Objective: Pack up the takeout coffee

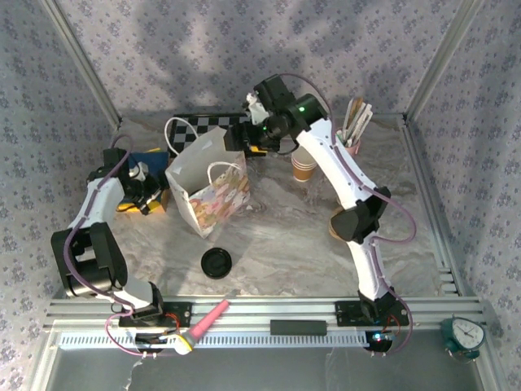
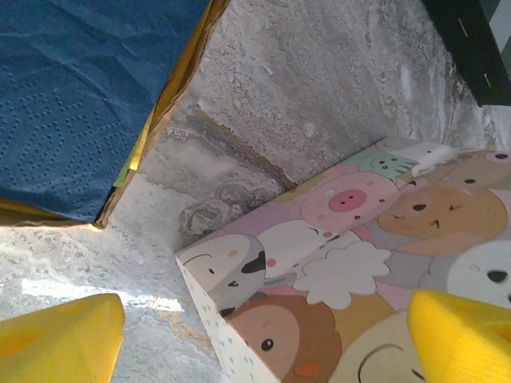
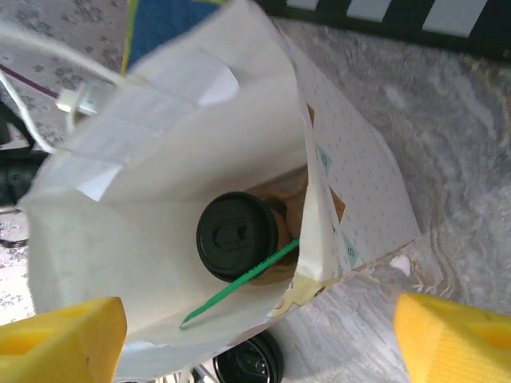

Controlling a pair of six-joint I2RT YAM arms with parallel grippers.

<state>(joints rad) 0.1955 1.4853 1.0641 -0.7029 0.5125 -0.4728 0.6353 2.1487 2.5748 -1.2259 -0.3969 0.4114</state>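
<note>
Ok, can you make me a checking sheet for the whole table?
Surface: crinkled grey cover, no spills seen.
Job's things: lidded cup and green stirrer inside bag.
Clutter: loose lid, cup stack, napkins, stick holder.
End effectors: left end effector open beside bag; right end effector open over bag.
Cables: purple cable along each arm.
Surroundings: patterned walls, clock.

Lab robot cell: aluminium frame (image 1: 81, 61), patterned backdrop walls (image 1: 244, 49).

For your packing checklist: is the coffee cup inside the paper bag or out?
Inside. Looking down the open paper bag, the lidded coffee cup stands at its bottom.
</note>
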